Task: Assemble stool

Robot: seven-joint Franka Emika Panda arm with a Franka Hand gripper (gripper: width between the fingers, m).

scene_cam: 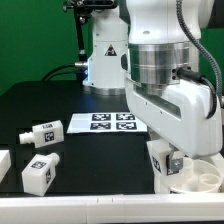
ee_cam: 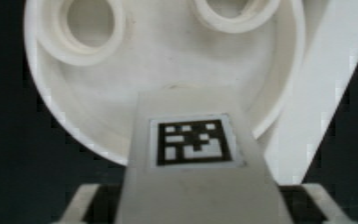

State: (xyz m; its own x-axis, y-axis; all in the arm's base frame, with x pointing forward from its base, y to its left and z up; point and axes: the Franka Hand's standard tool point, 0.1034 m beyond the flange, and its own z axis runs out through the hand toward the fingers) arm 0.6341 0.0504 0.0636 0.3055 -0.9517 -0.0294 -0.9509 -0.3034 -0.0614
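Observation:
My gripper is opening around a white stool leg at the exterior view's lower right, at the round white seat. In the wrist view the leg, with a square tag on its face, runs out from between my fingers over the seat, whose two round holes show beyond it. Whether the leg's end sits in a hole is hidden. Two loose legs lie at the exterior view's left, one farther back and one nearer.
The marker board lies flat mid-table. Another white part is cut off by the exterior view's left edge. The arm's base stands at the back. The table's front edge runs just below the seat.

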